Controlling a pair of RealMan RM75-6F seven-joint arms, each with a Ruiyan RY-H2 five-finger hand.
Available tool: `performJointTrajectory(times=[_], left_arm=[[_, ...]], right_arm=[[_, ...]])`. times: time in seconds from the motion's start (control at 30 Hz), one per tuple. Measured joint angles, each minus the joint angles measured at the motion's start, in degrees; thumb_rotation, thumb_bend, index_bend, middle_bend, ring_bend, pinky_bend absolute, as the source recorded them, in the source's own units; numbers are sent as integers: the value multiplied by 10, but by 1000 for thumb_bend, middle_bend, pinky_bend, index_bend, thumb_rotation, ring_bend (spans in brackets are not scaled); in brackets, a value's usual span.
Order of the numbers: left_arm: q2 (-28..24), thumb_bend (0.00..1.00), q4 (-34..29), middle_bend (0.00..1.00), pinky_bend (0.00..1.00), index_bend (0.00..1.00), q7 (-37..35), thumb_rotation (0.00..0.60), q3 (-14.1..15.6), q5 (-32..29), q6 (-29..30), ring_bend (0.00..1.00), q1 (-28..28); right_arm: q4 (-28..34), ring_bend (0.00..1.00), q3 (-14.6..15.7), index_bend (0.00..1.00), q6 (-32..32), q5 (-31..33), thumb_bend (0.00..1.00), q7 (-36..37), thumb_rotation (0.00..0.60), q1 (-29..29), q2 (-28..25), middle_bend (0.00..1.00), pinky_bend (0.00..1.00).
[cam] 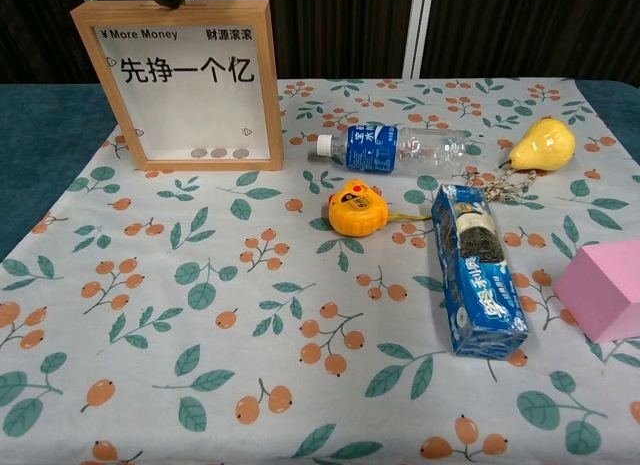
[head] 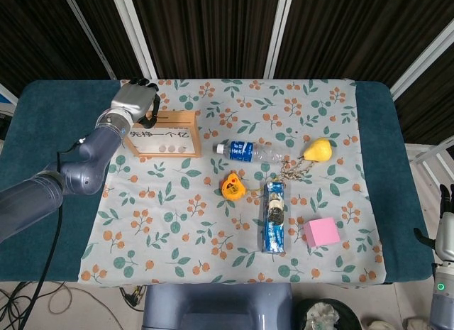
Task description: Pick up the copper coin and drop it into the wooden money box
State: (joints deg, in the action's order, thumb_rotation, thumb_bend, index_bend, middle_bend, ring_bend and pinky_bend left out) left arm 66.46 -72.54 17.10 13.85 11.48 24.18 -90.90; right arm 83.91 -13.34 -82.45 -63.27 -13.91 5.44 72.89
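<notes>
Hovering, left robot hand (head: 135, 99) atop money box (head: 162, 135), seemingly.

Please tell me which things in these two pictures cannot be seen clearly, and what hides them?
- Copper coin: none visible loose; whether the left hand holds one is hidden by its curled fingers, head view.
- Left hand: in the chest view only dark fingertips above the wooden money box, cut by the top edge.
- Right hand: cut by the right edge, head view; open or shut unclear.
- Coins in the box: too small to identify.
</notes>
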Motion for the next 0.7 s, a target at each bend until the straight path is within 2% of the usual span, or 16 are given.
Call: performJointTrajectory(times=[0.27, 0.7], left_arm=[[-3, 320, -8, 101, 0, 339, 4, 600, 8, -4, 4, 0, -8], [2, 311, -13, 89, 0, 280, 14, 600, 13, -10, 22, 0, -14]], right_arm=[[3, 0, -2, 0, -3, 1, 237, -1, 600, -1, -2, 0, 0], [5, 0, -5, 0, -8, 4, 237, -1, 600, -3, -3, 0, 0]])
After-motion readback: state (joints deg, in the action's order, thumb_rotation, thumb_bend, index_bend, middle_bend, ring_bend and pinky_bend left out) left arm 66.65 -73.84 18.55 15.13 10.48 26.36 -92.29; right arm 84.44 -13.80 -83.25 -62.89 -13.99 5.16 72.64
